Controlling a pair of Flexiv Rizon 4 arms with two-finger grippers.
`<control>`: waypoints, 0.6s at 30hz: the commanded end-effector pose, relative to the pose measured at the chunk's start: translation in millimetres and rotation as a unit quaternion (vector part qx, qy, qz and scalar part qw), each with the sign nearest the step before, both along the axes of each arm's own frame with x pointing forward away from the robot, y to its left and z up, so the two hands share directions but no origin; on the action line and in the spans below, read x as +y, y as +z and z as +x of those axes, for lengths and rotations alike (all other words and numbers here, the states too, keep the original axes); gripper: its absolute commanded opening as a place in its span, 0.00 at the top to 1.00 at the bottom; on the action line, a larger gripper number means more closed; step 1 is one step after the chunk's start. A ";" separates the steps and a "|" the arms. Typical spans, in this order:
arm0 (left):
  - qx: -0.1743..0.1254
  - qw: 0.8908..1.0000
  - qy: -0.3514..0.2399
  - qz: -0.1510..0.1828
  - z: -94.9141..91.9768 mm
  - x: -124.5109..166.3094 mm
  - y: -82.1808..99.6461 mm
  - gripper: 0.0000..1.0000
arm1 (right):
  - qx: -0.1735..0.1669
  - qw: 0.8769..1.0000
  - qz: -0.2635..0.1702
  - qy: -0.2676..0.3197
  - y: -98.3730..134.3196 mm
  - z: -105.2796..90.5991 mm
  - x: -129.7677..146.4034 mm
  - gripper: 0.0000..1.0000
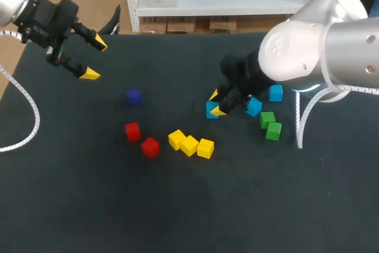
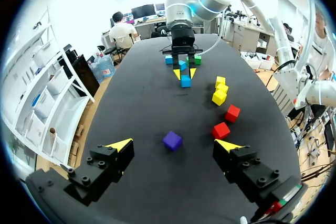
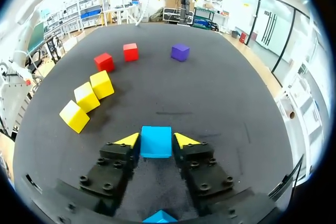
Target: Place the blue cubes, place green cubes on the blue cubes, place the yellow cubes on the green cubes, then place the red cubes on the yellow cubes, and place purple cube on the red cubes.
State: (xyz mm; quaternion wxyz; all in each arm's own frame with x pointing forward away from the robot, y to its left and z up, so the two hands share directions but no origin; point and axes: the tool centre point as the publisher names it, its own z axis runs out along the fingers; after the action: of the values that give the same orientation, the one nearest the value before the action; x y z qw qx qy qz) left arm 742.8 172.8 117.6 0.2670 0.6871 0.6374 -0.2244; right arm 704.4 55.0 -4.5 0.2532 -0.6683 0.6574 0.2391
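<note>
R tool (image 3: 156, 140) opening around a blue cube (image 1: 211, 111) sitting mid-table (image 1: 177, 205). Two more blues (image 1: 275, 93) lie near it, by the greens (image 1: 267, 119). L tool (image 1: 95, 58) hangs open, empty, over the far left. Nothing stacked yet: yellows (image 1: 189, 145), reds (image 1: 132, 131), purple (image 1: 134, 96) all loose. Looks like step one, w/ every layer left.

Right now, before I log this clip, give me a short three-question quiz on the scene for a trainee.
1. True or false: the left hand is open, and the purple cube lies on the table apart from it.
2. How many yellow cubes are on the table? A two, B three, C four.
3. Fill in: the right hand is opening around a ___ cube.
Key: 1 true; 2 B; 3 blue, the blue cube between its fingers.
</note>
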 end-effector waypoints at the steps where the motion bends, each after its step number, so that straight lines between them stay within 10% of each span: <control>1: -0.001 1.000 -0.001 -0.001 0.7 0.7 -0.8 0.00 | 0.001 1.000 -0.001 0.001 0.5 0.8 0.4 0.06; 18: -0.001 1.000 -0.001 -0.001 0.7 0.7 -0.8 0.00 | -0.033 0.999 0.010 0.038 40.0 19.1 -60.1 0.00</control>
State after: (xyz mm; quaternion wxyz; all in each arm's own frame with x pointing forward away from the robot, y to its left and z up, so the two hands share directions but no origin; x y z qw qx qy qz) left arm 742.8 172.8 117.6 0.2670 0.6872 0.6373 -0.2244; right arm 723.1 15.7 24.6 0.2683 -0.6909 0.6334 0.2223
